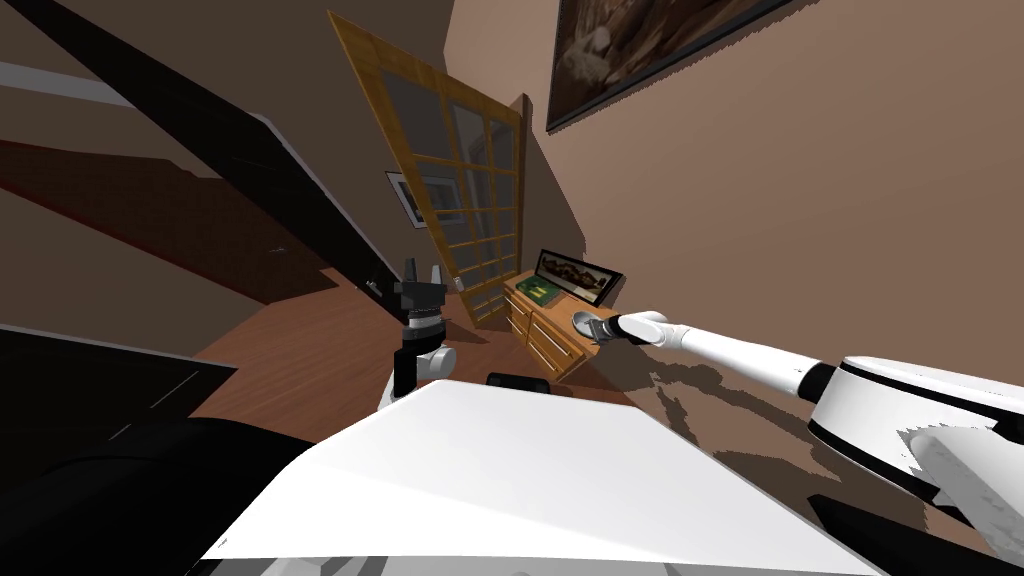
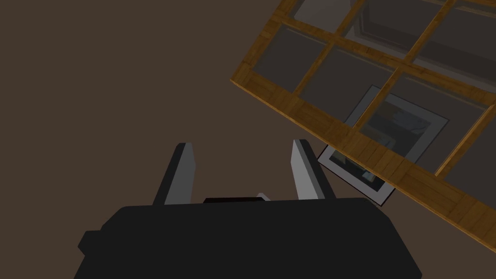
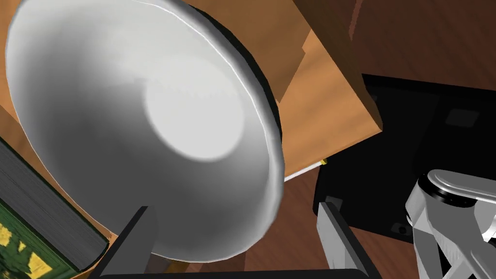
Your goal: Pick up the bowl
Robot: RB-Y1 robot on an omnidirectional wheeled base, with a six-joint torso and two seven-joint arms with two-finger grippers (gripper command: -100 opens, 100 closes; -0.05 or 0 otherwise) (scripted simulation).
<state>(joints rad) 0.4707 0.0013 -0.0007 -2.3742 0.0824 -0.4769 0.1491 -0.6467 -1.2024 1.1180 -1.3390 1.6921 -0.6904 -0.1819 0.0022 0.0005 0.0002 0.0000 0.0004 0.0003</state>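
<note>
Right gripper (image 1: 598,330) is at the bowl (image 1: 582,322), arm stretched out to the wooden drawer cabinet (image 1: 545,342). The bowl is light grey and shallow, and sits on the cabinet top at the end nearer the robot. In the right wrist view the jaws are apart and straddle the bowl's rim. One finger (image 3: 138,237) is over the inside of the bowl; contact can't be told. The other finger (image 3: 339,237) is outside the rim with a visible gap. The green book (image 1: 538,290) lies just beside the bowl, toward the top's far end. The framed picture (image 1: 578,272) stands along the back edge. Left gripper (image 1: 422,272) points up, well apart from the cabinet on its right, jaws apart.
</note>
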